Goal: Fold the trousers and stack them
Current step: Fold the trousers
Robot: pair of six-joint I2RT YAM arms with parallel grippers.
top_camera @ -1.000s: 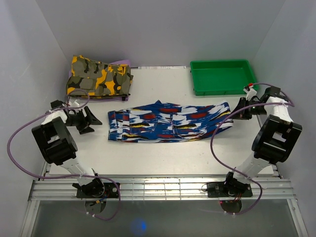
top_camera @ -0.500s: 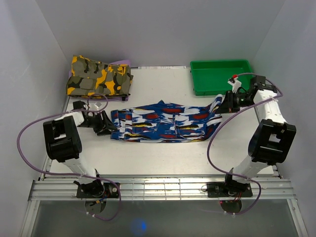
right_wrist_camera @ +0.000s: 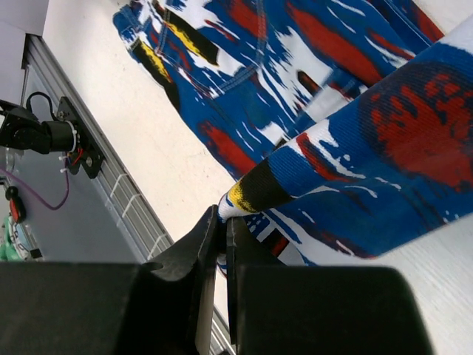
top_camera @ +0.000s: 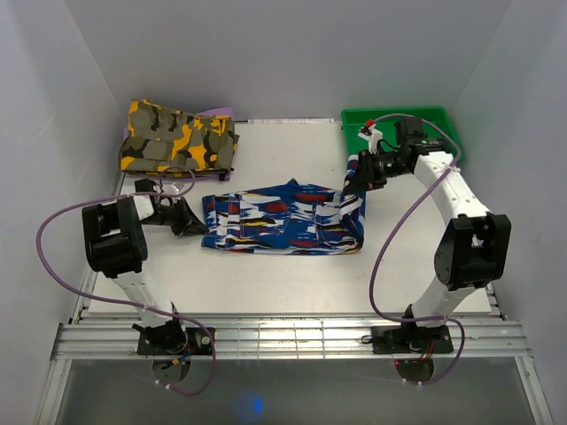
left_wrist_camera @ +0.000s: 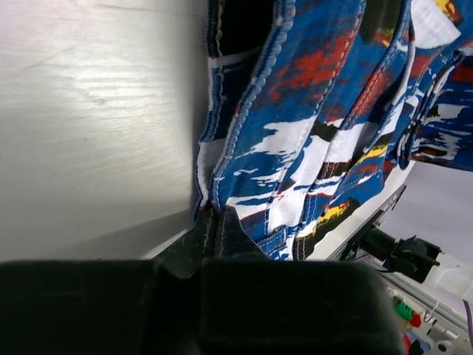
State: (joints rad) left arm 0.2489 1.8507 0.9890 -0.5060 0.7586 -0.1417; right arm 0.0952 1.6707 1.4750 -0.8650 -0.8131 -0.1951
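Royal blue cloth trousers [top_camera: 283, 220] streaked white, red, black and yellow lie across the white surface [top_camera: 292, 283]; the left gripper [top_camera: 195, 219] pinches one end, the right gripper [top_camera: 361, 173] clamps the other, raised.

We see bright, even overhead light with soft, short shadows; the table [left_wrist_camera: 89, 126] shows a pale sheen, and the trousers [top_camera: 283, 221] look sharp.
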